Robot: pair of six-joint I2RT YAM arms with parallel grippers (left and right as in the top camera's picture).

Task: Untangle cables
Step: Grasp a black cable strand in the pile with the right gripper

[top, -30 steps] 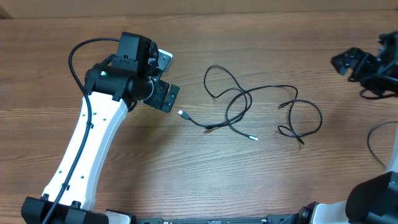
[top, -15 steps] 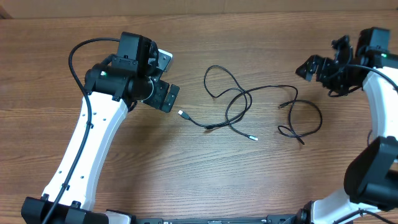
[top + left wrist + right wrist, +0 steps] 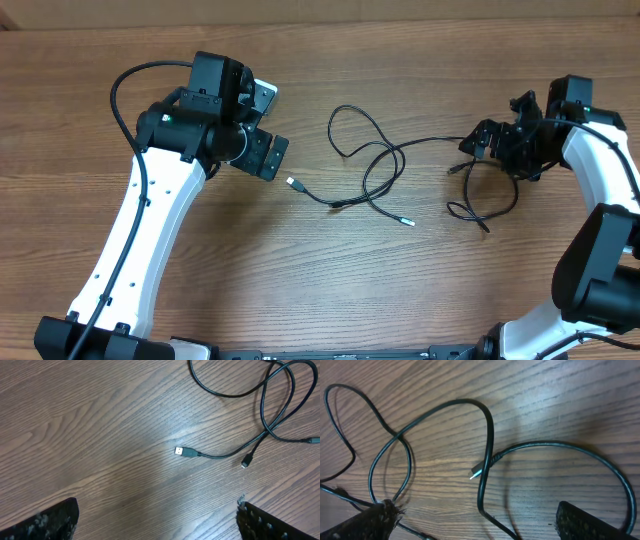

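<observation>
- The cables (image 3: 400, 150) are lying in a loose tangle on the wooden surface (image 3: 300, 280), around the middle and stretching toward the right.
- The two thin black cords are crossing each other several times near the centre, and a wide loop (image 3: 515, 190) is spreading out on the right side.
- A silvery flat plug (image 3: 184, 452) is resting at the left end of the tangle, with a smaller plug (image 3: 244, 464) lying just to its right, apart from it.
- A teal tip (image 3: 476, 473) is showing beside a bend of cord on the right part of the tangle.
- The left hand (image 3: 282, 118) is hanging to the left of the cables, well apart from them, with its fingers spread wide and gripping nothing.
- The right hand (image 3: 472, 507) is hovering over the right part of the tangle, near the teal tip, with its fingers also spread wide and nothing between them.
</observation>
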